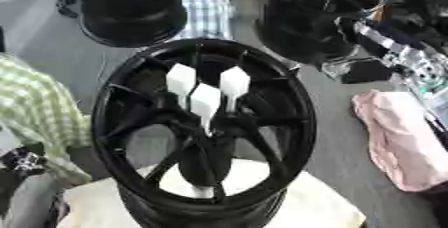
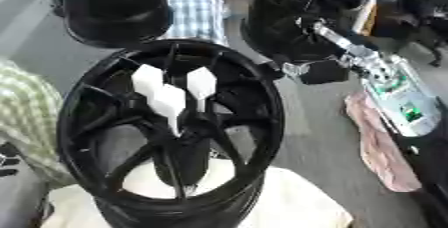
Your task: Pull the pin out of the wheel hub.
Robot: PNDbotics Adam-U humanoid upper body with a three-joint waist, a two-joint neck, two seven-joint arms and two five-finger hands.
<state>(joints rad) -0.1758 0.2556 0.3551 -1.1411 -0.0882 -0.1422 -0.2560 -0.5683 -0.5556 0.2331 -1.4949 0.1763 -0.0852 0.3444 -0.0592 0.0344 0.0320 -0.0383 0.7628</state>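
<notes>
A black wheel hub (image 1: 114, 122) stands tilted in the middle, its face toward me. Three white pins with chunky cube-shaped heads stick out near its centre: one on the left (image 1: 181, 79), one in the middle and lower (image 1: 206, 102), one on the right (image 1: 234, 83). My right arm (image 2: 385, 77) comes in from the right, and its dark hand (image 2: 317, 70) hovers just off the hub's upper right rim, apart from the pins. It is too blurred to read. A dark and silver part of my left hand (image 1: 22, 162) shows at the lower left edge.
The hub rests on a cream cushion (image 1: 315, 207). Two more black wheels (image 1: 131, 7) (image 1: 319, 14) stand at the back, with blue checked cloth (image 1: 206, 12) between them. Pink cloth (image 1: 398, 142) lies at the right, and green checked cloth (image 1: 35, 107) at the left.
</notes>
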